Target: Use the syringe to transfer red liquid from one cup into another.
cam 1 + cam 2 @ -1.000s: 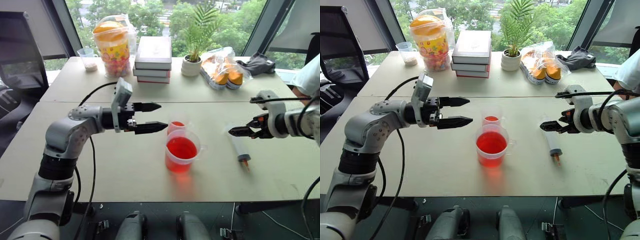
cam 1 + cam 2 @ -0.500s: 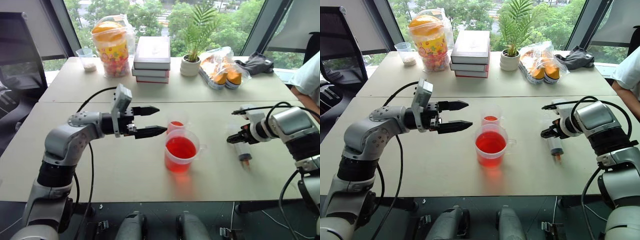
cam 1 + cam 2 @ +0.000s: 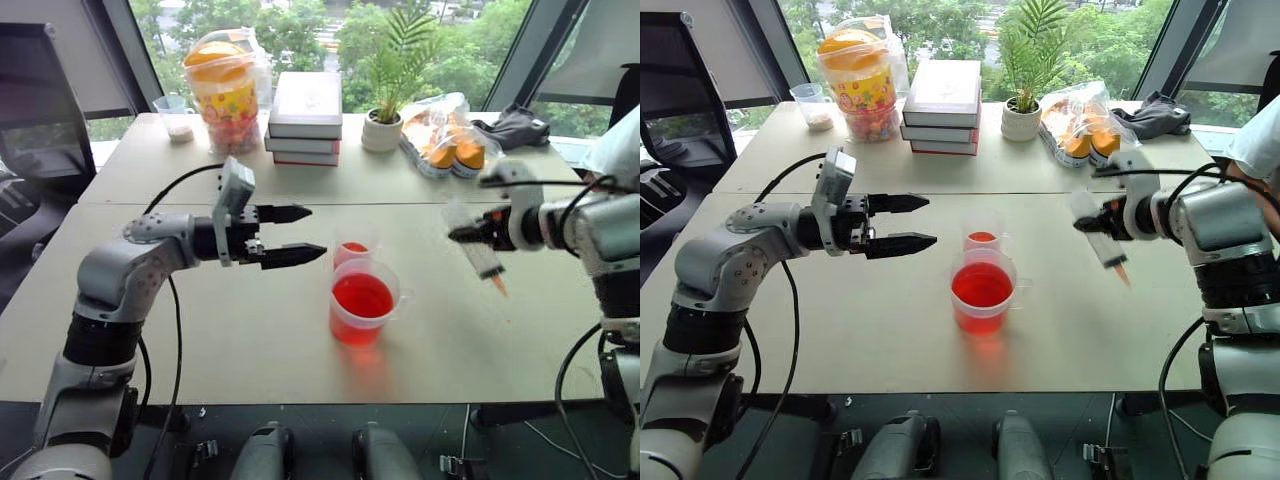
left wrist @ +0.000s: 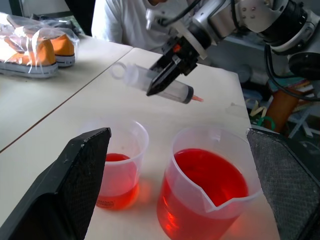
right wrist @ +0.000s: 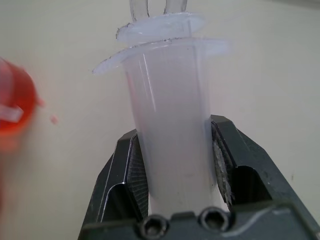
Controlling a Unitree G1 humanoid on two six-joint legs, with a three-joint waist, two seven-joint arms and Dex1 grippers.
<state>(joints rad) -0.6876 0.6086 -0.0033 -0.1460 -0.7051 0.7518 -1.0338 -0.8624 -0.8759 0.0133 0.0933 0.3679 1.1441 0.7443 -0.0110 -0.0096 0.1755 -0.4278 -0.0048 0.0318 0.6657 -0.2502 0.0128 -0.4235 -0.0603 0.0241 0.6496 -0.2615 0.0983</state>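
Observation:
The clear syringe (image 3: 478, 250) hangs tilted above the table, right of the cups, its orange tip (image 3: 497, 285) lowest. My right gripper (image 3: 462, 233) is shut on its barrel (image 5: 170, 140) just below the flange. The wide cup (image 3: 398, 290) stands mid-table holding red liquid (image 3: 362, 296). The narrower cup (image 3: 352, 240) sits just behind it with a little red liquid at the bottom. My left gripper (image 3: 316, 232) hovers open and level just left of the cups, its fingers (image 4: 80, 185) flanking both in the left wrist view.
At the back of the table stand a book stack (image 3: 306, 118), a potted plant (image 3: 382, 130), a snack jar (image 3: 228, 95), a small cup with pale grains (image 3: 178, 118) and bagged shoes (image 3: 445, 140). A person (image 3: 618, 150) sits at the right edge.
My right gripper shut on the syringe as it lay on the table and lifted it clear, tip tilted down. The left arm stayed put.

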